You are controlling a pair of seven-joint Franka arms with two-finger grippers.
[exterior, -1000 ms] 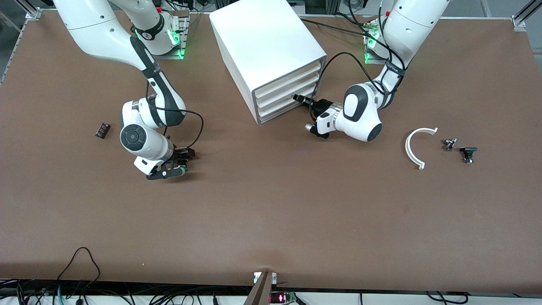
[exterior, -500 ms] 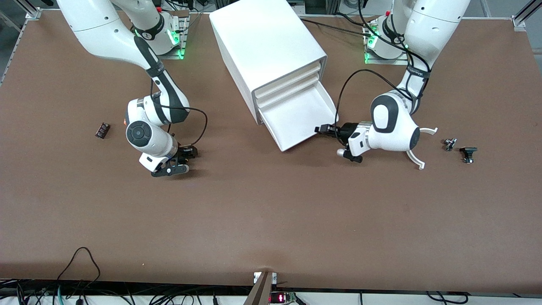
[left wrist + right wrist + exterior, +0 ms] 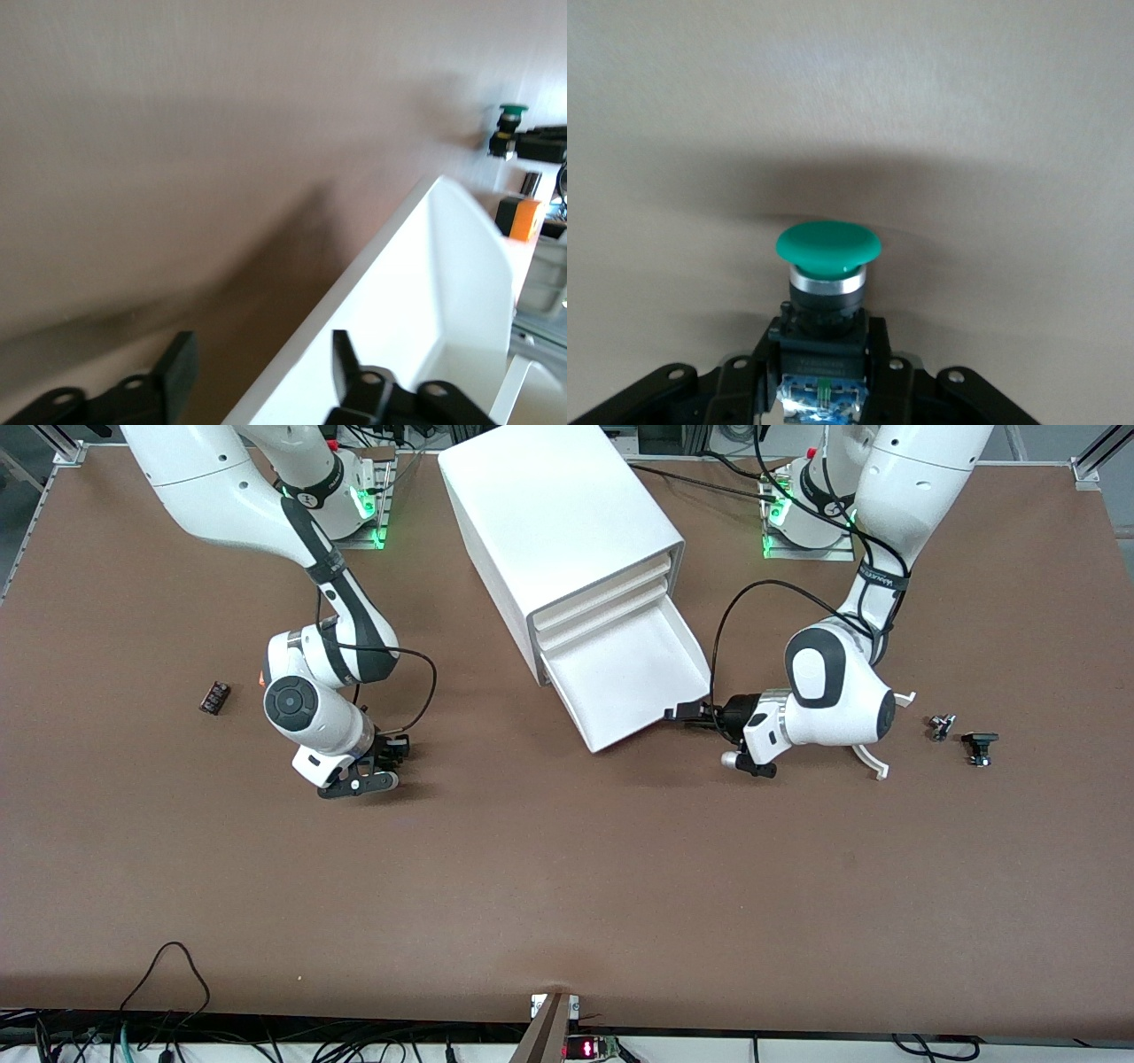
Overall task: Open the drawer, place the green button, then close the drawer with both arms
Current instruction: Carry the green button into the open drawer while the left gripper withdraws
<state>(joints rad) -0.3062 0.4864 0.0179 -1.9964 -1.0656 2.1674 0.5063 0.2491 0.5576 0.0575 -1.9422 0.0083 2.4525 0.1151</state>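
The lowest drawer (image 3: pixel 631 735) of the white cabinet (image 3: pixel 549 505) is pulled out, and its tray shows nothing inside. My left gripper (image 3: pixel 687 713) is open at the drawer's front corner. In the left wrist view (image 3: pixel 261 354) one finger is inside the drawer (image 3: pixel 443 266) and one outside, apart from its front wall. My right gripper (image 3: pixel 381 766) is shut on the button (image 3: pixel 827 257), low over the table toward the right arm's end. The green cap points away from the fingers (image 3: pixel 877 350). The button also shows in the left wrist view (image 3: pixel 511 111).
An orange cube (image 3: pixel 518 217) lies by the right arm. A small black part (image 3: pixel 214 697) lies toward the right arm's end. A white curved piece (image 3: pixel 864 748) and two small dark parts (image 3: pixel 941 727) (image 3: pixel 979 747) lie toward the left arm's end.
The left gripper has pulled the lowest drawer from shut to well out, toward the front camera. The right gripper has shifted slightly and closed on the button.
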